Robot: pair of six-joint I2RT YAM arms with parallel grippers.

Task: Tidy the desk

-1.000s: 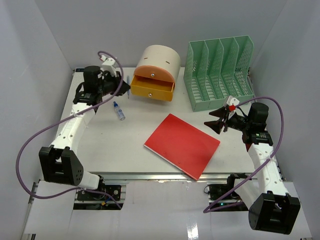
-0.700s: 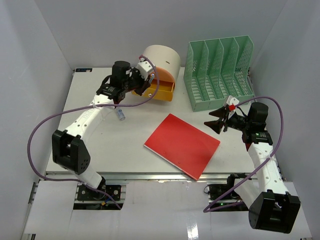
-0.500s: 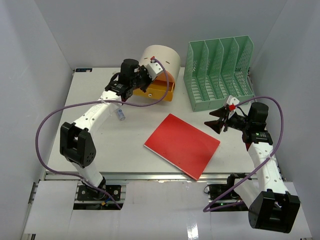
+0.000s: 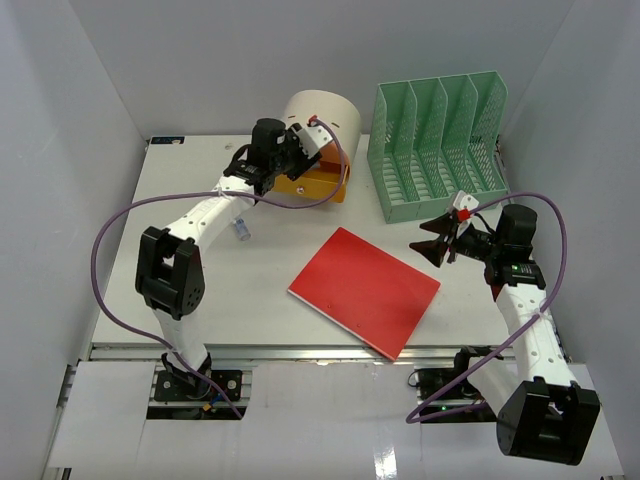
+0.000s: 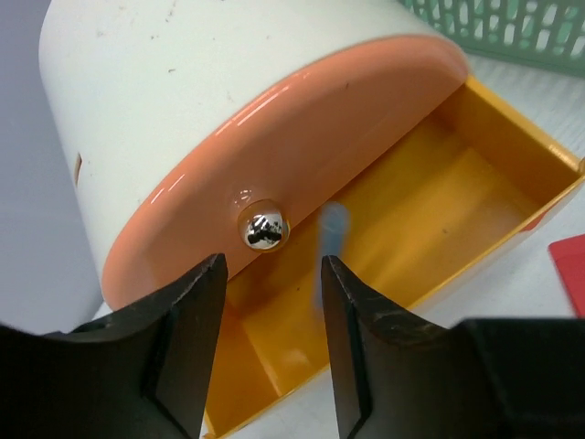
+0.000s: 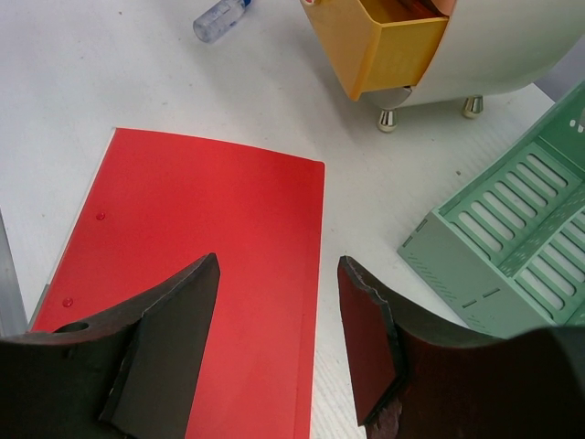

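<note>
Left gripper (image 5: 272,270) hangs over the open yellow drawer (image 5: 439,192) of the white drawer box (image 5: 183,82), which sits at the back of the desk (image 4: 200,290). My left fingers stand apart. A blue stick (image 5: 331,240) shows between them, blurred; it looks loose, but I can't tell if it touches a pad. Step in hand, I judge: drop it into the drawer. To do it well, I hold over the drawer mouth, not the rim, until it lands. Then I lift straight up, clear of the knob (image 5: 263,230) and the orange front (image 5: 302,137). Right gripper (image 6: 278,263) hovers over the red folder (image 4: 365,290), fingers apart, nothing between. Small bottle (image 4: 240,229) lies on the desk near the drawer box, probably the next thing to go in.
</note>
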